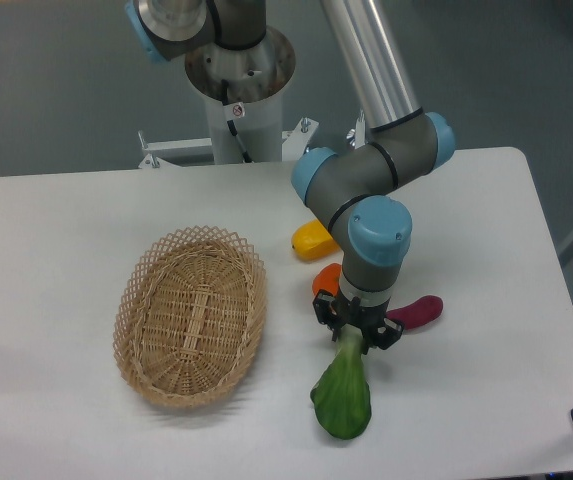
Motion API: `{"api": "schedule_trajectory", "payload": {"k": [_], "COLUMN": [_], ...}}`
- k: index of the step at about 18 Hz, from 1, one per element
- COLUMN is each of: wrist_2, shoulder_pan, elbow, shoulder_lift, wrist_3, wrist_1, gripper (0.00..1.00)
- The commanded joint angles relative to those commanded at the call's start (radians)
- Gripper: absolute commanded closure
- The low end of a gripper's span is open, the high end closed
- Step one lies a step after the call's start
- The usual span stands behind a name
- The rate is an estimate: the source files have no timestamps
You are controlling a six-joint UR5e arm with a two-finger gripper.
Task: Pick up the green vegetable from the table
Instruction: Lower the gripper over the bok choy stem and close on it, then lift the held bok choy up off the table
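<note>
One pincer (357,338) is closed on the pale stem of the green vegetable (343,394), whose long leaf points down and away below it toward the table's (66,230) front edge.

The surface (86,220) is smooth, matt white. The basket (191,315) is woven from pale tan wicker, rough and open-laced at the rim. The green vegetable (344,400) looks like smooth plastic with a soft sheen on its dark leaf. The arm (366,60) shows brushed silver metal tubing, grey housings and glossy light-blue plastic caps. The hand (357,338) is matt black.
</note>
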Motion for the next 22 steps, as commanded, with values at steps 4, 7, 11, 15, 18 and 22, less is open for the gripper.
{"api": "schedule_trajectory", "payload": {"k": [4, 7, 11, 15, 18, 22], "wrist_2": [0.000, -0.002, -0.005, -0.006, -0.008, -0.003], "shoulder_pan": [0.000, 0.003, 0.011, 0.037, 0.083, 0.149], "elbow": [0.014, 0.049, 0.153, 0.181, 0.172, 0.175], "shoulder_lift": [0.006, 0.029, 0.070, 0.141, 0.199, 0.251], "wrist_3": [0.006, 0.017, 0.055, 0.121, 0.184, 0.296], "wrist_1": [-0.002, 0.006, -0.008, -0.044, -0.101, -0.185], "gripper": [0.62, 0.62, 0.62, 0.62, 0.62, 0.62]}}
